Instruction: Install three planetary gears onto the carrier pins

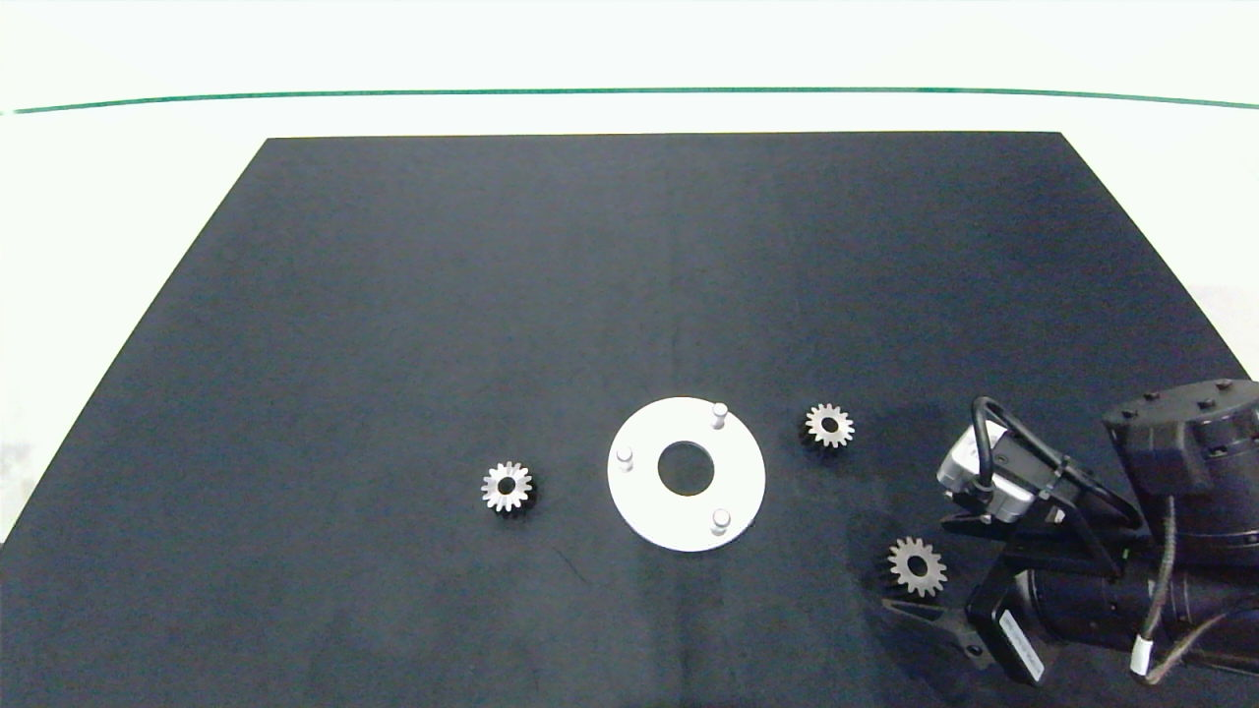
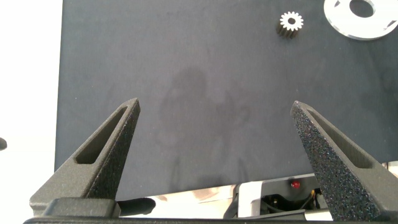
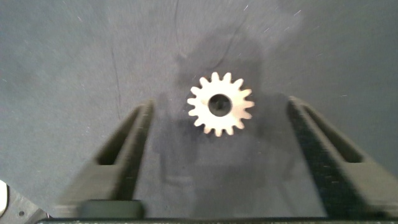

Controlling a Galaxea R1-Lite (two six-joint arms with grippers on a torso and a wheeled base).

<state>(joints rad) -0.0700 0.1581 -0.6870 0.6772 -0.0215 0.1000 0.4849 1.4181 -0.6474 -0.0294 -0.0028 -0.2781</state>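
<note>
The white carrier disc [image 1: 649, 501] lies flat on the mat, and its three carrier pins [image 1: 720, 411] [image 1: 624, 455] [image 1: 721, 517] stand bare. Three planetary gears lie flat around it: one to its left [image 1: 508, 487], one to its right [image 1: 829, 426], one at front right [image 1: 917, 566]. My right gripper [image 1: 912, 578] is open and low over the front-right gear [image 3: 220, 104], which lies between its fingers [image 3: 124, 149] untouched. My left gripper [image 2: 215, 104] is open and empty over bare mat, outside the head view; the left gear [image 2: 290, 23] and the disc [image 2: 348, 25] lie beyond it.
Everything rests on a black mat [image 1: 393, 344] on a white table [image 1: 98, 197]. A green line [image 1: 629, 91] runs across the table's far side. The right arm [image 1: 1131, 590] covers the mat's front right corner.
</note>
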